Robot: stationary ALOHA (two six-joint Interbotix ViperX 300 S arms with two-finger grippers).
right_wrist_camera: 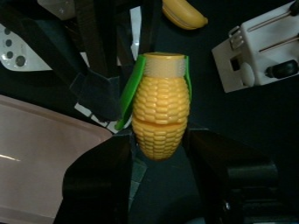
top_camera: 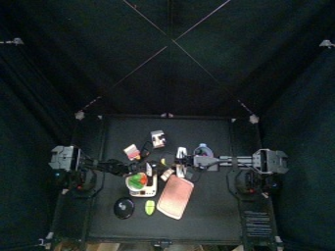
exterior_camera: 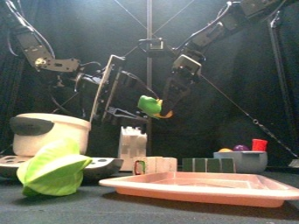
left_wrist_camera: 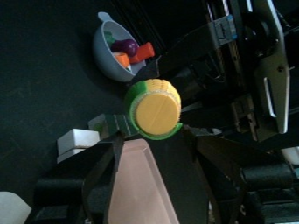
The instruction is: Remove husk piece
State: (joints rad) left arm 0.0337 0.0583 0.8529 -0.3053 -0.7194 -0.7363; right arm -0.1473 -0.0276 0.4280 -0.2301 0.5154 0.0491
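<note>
A yellow corn cob [exterior_camera: 151, 106] with green husk [right_wrist_camera: 128, 92] still on one side hangs in the air above the table's middle, between both grippers. My right gripper [right_wrist_camera: 160, 150] is shut on the cob's bare end; the cob [right_wrist_camera: 160, 109] points away from it. My left gripper [left_wrist_camera: 156, 133] meets the cob's other end [left_wrist_camera: 156, 109], its jaws closed on the green husk rim. In the top view the cob [top_camera: 165, 175] is above the pink tray's far edge. A green toy star fruit lies on the table at the front left.
A pink tray [exterior_camera: 198, 185] lies below the corn at the front. A bowl of toy food [left_wrist_camera: 111, 44] stands to the right. A white cooker [exterior_camera: 47, 131], a banana [right_wrist_camera: 184, 13], a white appliance [right_wrist_camera: 263, 48] and small blocks [exterior_camera: 158, 164] stand around.
</note>
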